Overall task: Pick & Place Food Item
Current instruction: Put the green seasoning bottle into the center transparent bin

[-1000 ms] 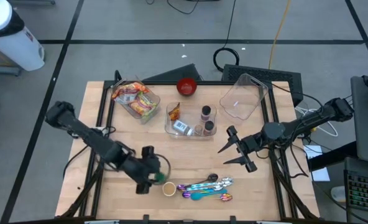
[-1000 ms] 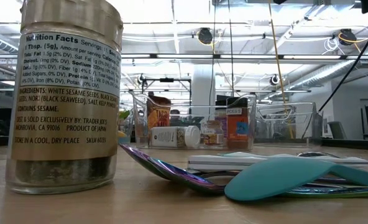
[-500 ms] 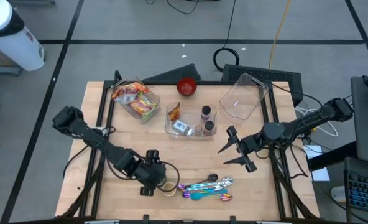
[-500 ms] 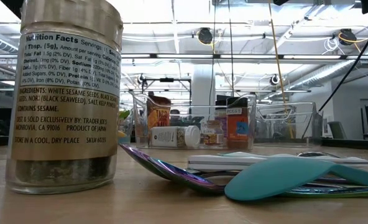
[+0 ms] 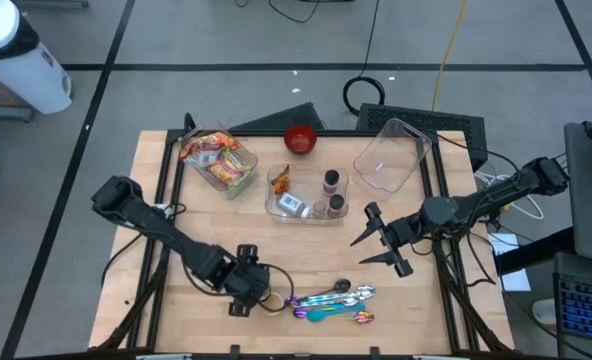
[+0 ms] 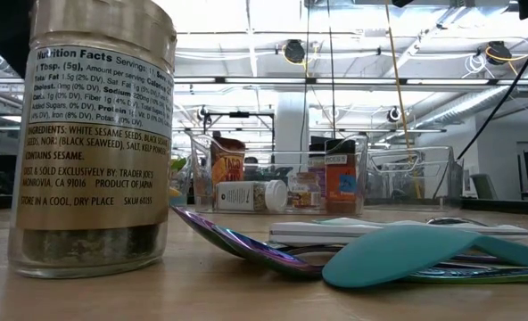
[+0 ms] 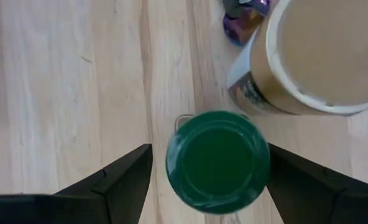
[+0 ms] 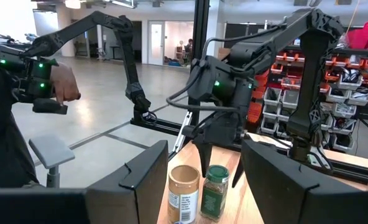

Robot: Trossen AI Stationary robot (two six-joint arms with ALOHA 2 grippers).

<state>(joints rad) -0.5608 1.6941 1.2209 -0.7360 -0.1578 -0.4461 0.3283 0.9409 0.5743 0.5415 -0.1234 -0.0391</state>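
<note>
At the near edge of the desk (image 5: 176, 250), the left end effector (image 7: 209, 180) hangs directly above the green-lidded jar (image 7: 217, 160), its fingers spread wide on both sides of the lid and not touching it. The tan-lidded jar (image 7: 324, 53) stands just beside, on the right. For a good grasp, I think the arm should descend straight and close evenly, without pushing this neighbour. Far right, the right end effector (image 5: 384, 240) waits partly open, holding nothing.
</note>
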